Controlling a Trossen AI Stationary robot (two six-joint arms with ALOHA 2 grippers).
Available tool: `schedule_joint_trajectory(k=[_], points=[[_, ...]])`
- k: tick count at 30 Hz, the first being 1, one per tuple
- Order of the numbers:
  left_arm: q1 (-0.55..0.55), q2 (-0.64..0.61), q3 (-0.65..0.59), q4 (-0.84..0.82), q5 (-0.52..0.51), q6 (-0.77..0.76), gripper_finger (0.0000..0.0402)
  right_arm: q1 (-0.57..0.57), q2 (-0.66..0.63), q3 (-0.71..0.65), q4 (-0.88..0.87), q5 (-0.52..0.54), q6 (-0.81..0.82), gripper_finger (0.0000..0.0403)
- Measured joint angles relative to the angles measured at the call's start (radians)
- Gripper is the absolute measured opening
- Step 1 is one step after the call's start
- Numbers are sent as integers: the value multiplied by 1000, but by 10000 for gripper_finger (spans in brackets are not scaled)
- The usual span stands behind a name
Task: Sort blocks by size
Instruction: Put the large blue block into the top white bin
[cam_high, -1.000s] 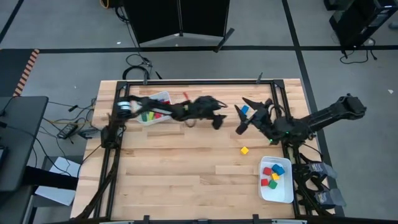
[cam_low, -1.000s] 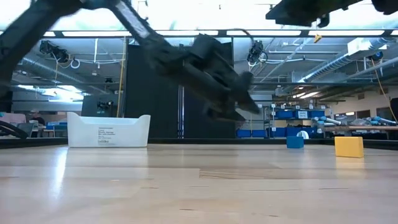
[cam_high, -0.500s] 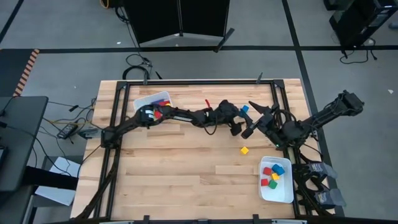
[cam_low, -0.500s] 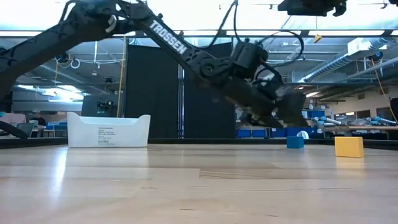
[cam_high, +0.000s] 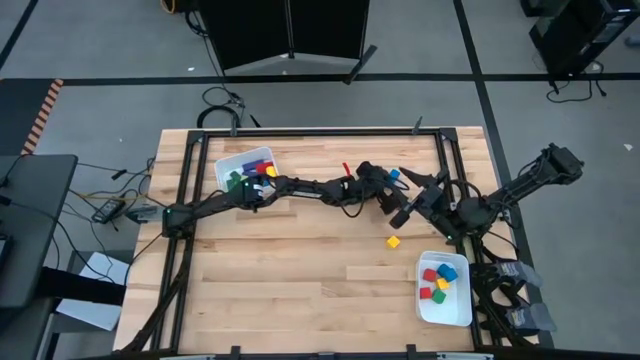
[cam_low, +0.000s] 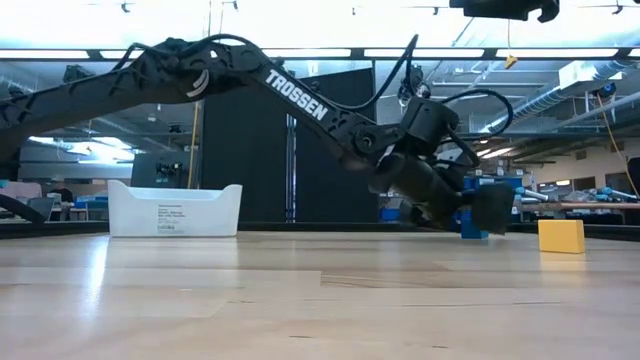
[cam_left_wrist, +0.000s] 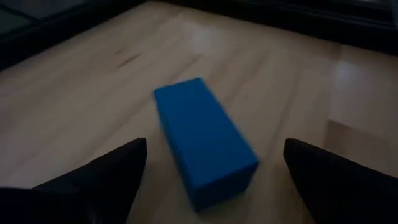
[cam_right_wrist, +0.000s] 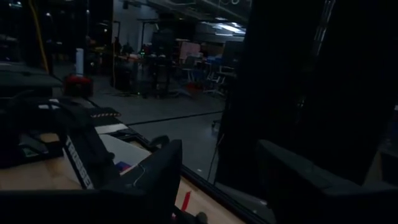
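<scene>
A blue bar lies flat on the wood table; it also shows in the high view just right of the middle. My left gripper is open and low over the table, with one finger on either side of the bar and a gap to each. It shows in the high view and in the low view. My right gripper is open and empty just right of the bar, above the table. A yellow cube sits on the table nearer the front. A red strip is on my left arm.
A white tray with several coloured blocks stands at the far left. A second white tray with several cubes stands at the near right. The two grippers are close together near the blue bar. The yellow cube sits beside them.
My left gripper has swung from the middle of the table toward its right edge and come down low, and its open fingers now stand on either side of the blue bar. The blue bar and the yellow cube have stayed where they were.
</scene>
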Motion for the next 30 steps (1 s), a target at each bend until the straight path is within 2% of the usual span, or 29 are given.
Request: schedule_joint_trajectory(k=[3,6,12,16,19,24,27,30], points=[[8,10,1,5,-15,-30,359,11,0,0,0,0,0,213],[23,10,-1,2,-13,-52,306,19,0,0,0,0,0,213],[43,10,-1,13,21,-63,130,38,0,0,7,1,1,211],[47,9,-2,34,112,-42,138,75,0,0,7,1,1,208],[51,-22,-5,-1,117,-33,138,125,0,0,7,-5,1,208],[62,-154,-20,-65,103,35,138,233,5,0,-8,-30,5,206],[65,-282,-111,-29,96,81,138,277,21,0,-32,-23,34,205],[76,-442,-298,46,89,108,138,305,46,0,-66,-26,92,204]])
